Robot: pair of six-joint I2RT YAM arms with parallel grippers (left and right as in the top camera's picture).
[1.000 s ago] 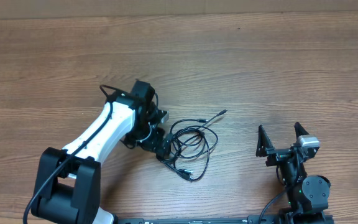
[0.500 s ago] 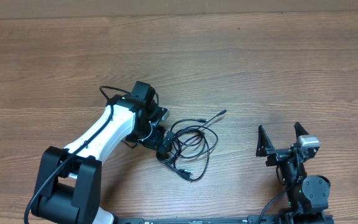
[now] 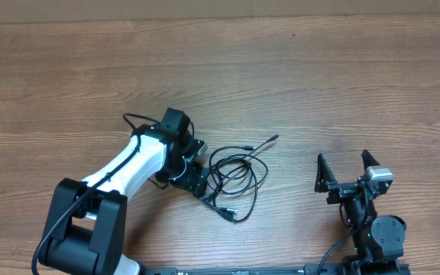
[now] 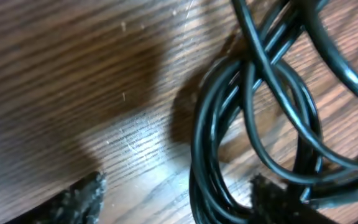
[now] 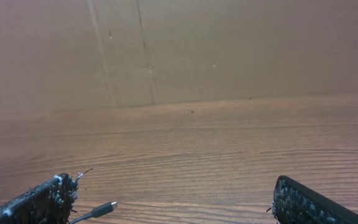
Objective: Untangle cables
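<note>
The cables (image 3: pixel 234 177) lie as a loose tangle of thin black cords at the table's middle, with one plug end (image 3: pixel 273 138) reaching right and another (image 3: pixel 228 215) toward the front. My left gripper (image 3: pixel 197 178) is low at the tangle's left edge. In the left wrist view the looped cables (image 4: pixel 229 124) fill the right half. My left gripper (image 4: pixel 176 199) straddles one bundle that lies against the right finger (image 4: pixel 272 190); the left finger (image 4: pixel 82 196) is well clear, so it is open. My right gripper (image 3: pixel 344 169) stands open and empty right of the tangle, a plug (image 5: pixel 101 208) lying near its left finger.
Bare wood-grain table (image 3: pixel 319 69) stretches behind and to both sides of the tangle. A brown cardboard wall (image 5: pixel 179 50) stands along the far edge. The right arm's base (image 3: pixel 376 237) sits at the front right, the left arm's base (image 3: pixel 82 229) at the front left.
My left gripper has come down a little at the tangle's left edge, and its jaws have narrowed. The right arm has not moved.
</note>
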